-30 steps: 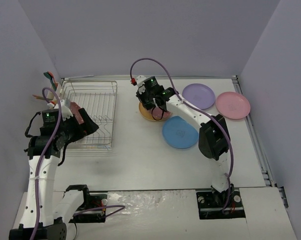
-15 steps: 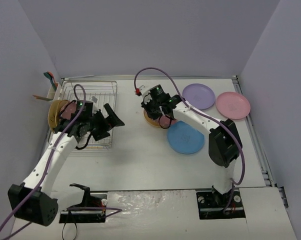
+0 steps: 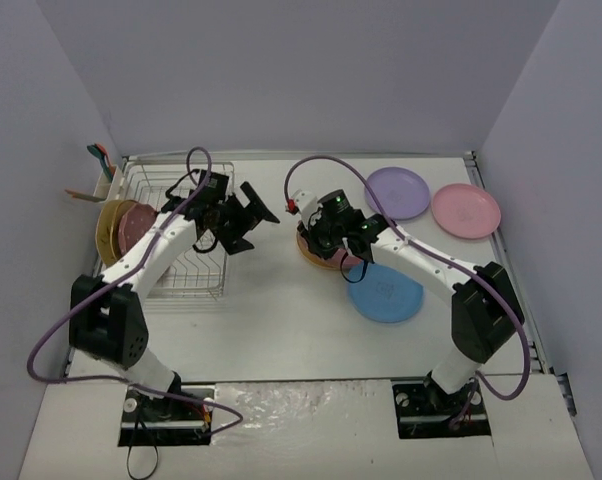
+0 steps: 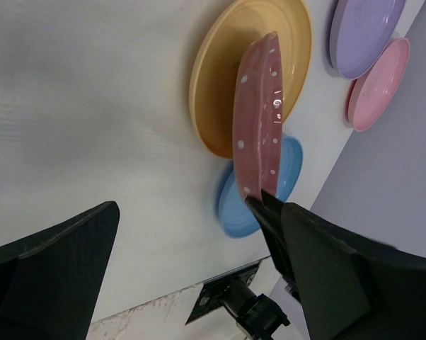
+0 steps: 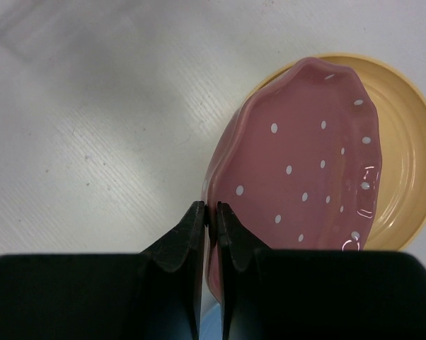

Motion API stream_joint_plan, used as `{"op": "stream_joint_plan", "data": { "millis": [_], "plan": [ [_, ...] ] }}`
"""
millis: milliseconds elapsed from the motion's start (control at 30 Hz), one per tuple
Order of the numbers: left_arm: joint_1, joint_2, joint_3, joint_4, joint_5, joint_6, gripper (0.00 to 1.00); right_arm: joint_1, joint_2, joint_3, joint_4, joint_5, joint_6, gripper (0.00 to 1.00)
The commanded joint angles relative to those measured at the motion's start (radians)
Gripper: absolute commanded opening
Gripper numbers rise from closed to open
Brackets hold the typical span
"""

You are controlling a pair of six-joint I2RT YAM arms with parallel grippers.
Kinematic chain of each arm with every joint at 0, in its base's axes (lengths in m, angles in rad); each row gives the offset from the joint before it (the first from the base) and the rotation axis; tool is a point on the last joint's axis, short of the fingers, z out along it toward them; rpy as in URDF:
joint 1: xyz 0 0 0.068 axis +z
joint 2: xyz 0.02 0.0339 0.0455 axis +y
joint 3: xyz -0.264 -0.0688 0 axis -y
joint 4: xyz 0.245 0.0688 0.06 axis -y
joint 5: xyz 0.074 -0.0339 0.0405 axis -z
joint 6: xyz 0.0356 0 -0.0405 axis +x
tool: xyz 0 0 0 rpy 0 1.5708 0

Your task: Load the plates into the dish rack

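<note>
Your right fingers (image 5: 188, 234) pinch the speckled pink plate (image 5: 298, 177) by its rim, tilted over the tan plate (image 5: 404, 177) mid-frame; left fingers (image 4: 50, 262) gape wide. That thin grip may slip short of the dish rack (image 3: 151, 190), upper left.

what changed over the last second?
Left gripper, open, swung right from the left side of the dish rack toward the middle. Right gripper stayed shut on the speckled pink plate, drifting nearer; tan plate and blue plate slid along. Lilac plate, light pink plate unchanged.
</note>
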State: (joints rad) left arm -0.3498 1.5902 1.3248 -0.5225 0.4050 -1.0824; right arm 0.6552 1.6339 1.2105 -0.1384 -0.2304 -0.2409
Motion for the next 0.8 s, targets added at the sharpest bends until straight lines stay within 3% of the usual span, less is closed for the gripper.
{"op": "stream_joint_plan", "data": {
  "millis": [0,200,567,767],
  "plan": [
    [-0.046,0.090,0.099,0.073,0.078,-0.052,0.97,0.001,-0.110,-0.033,0.172,-0.011,-0.034,0.00],
    [-0.096,0.229,0.193,0.033,0.144,-0.034,0.97,0.001,-0.150,-0.106,0.201,0.002,-0.044,0.00],
    [-0.133,0.332,0.243,0.095,0.208,-0.080,0.97,0.003,-0.151,-0.130,0.224,-0.010,-0.043,0.00],
    [-0.137,0.390,0.281,0.098,0.242,-0.105,0.90,0.003,-0.141,-0.131,0.229,-0.015,-0.044,0.00]
  ]
}}
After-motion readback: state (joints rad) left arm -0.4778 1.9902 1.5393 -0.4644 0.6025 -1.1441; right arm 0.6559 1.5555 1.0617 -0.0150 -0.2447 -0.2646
